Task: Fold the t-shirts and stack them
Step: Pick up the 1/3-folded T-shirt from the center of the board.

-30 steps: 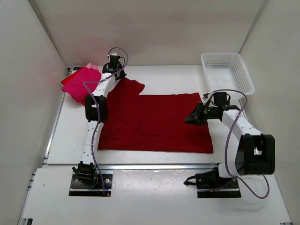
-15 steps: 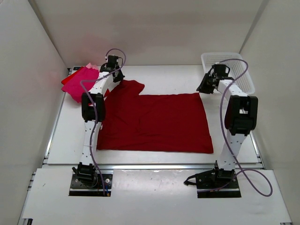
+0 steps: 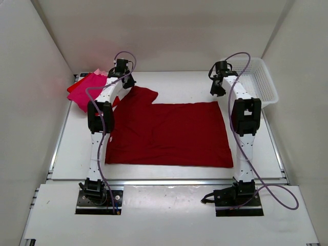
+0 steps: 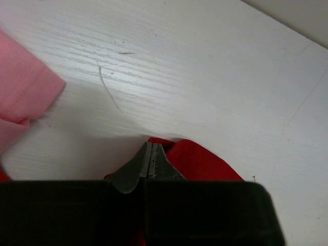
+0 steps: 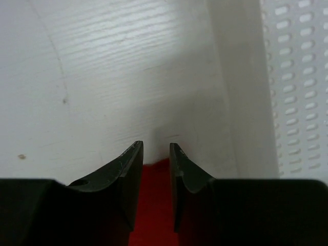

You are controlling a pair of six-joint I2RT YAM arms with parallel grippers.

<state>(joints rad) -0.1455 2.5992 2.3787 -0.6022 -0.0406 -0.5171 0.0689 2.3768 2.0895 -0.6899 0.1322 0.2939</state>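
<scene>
Two white arms (image 3: 97,154) (image 3: 245,154) are showing black joints (image 3: 98,117), purple cables (image 3: 237,53), black bases (image 3: 95,195) and grippers (image 4: 151,148) (image 5: 156,148) with grey fingers (image 5: 128,164).

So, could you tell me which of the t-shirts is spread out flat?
The dark red t-shirt, laid open in the middle. The magenta t-shirt and light pink t-shirt sit piled at the far left corner.

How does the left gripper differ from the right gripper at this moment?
The left gripper is shut, pinching the edge of the dark red shirt; the right gripper stands open over that shirt's corner. The left one is near the pink shirts; the right one is beside the white basket. Both are at the shirt's far edge.
</scene>
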